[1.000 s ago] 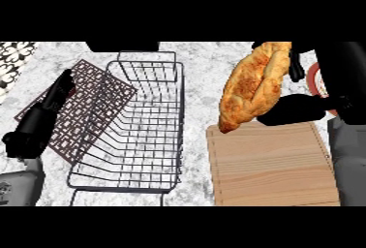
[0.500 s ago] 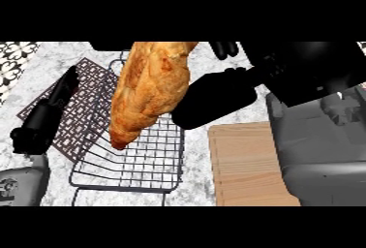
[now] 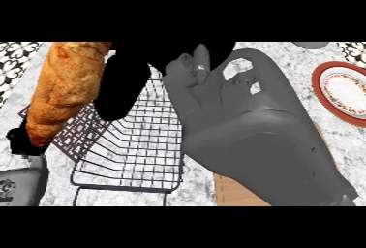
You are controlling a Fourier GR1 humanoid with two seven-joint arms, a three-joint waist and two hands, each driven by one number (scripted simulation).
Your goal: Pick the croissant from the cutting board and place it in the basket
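Marble tabletop (image 3: 293, 58) carries the wire basket (image 3: 143, 145), and the croissant (image 3: 64, 92), clamped near its top end by the right robot hand (image 3: 143, 63), hangs steeply at that hand's left over the basket's left rim, the basket floor lying to its right.

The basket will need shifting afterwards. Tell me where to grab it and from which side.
Probably best to take the basket by its near rim wire, coming down from above on the near side. That wire is bare and thin enough to close a hand round; the far end is hidden under the right hand holding the croissant.
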